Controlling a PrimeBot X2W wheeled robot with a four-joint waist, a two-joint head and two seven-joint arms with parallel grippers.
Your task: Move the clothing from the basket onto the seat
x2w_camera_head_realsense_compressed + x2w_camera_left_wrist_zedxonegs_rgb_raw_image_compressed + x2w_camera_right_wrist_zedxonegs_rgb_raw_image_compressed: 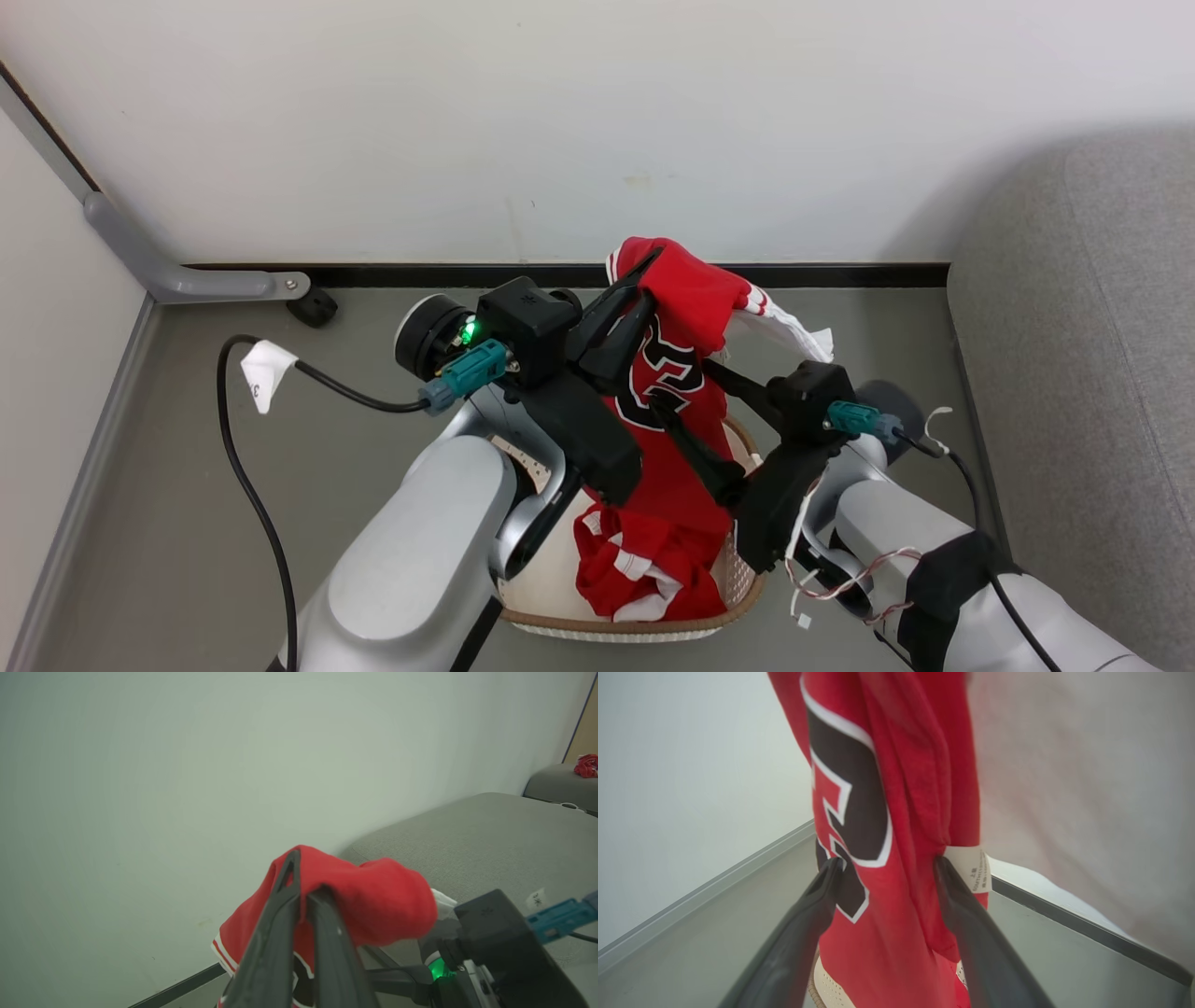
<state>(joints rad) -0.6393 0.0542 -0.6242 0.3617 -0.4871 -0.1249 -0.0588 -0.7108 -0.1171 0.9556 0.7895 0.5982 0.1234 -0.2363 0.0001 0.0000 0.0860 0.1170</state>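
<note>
Well, the left tool (647, 269) is pinched tight on the red jersey (695, 297), held up above the basket (635, 623) on the grey floor (355, 448). The right tool (681, 383) stands apart, astride the hanging cloth. The white wall (560, 121) is at twelve o'clock and the grey seat (1083, 373) at three. A second red garment (635, 560) lies in the basket.

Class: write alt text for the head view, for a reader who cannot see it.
The left gripper, shut, holds a red lettered jersey above the basket; the open right gripper straddles the hanging cloth. A grey seat lies right.
</note>
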